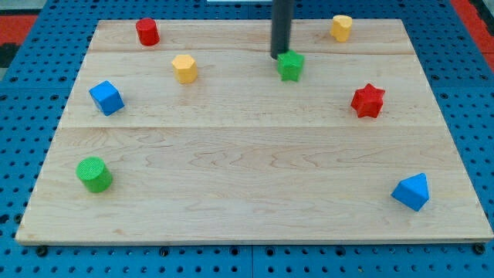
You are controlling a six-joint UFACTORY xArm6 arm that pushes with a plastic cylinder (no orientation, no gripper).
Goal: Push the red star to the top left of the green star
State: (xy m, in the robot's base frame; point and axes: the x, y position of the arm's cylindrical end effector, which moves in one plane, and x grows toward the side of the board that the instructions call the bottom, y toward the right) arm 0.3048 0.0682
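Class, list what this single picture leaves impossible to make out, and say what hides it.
- Camera view: my tip meets the green star; contact cannot be told.
- The rod's upper part is cut off by the view's top edge.
- Red star: far side hidden by the block itself.

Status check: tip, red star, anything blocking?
My tip at green star's upper left edge. Red star untouched, lower right of it. Path between clear.

Setting: wooden board (231, 177) on blue pegboard (31, 93).
Board pale, planked, evenly lit. Pegboard dotted with holes, surrounds board. Red patches at the view's top corners (19, 19).
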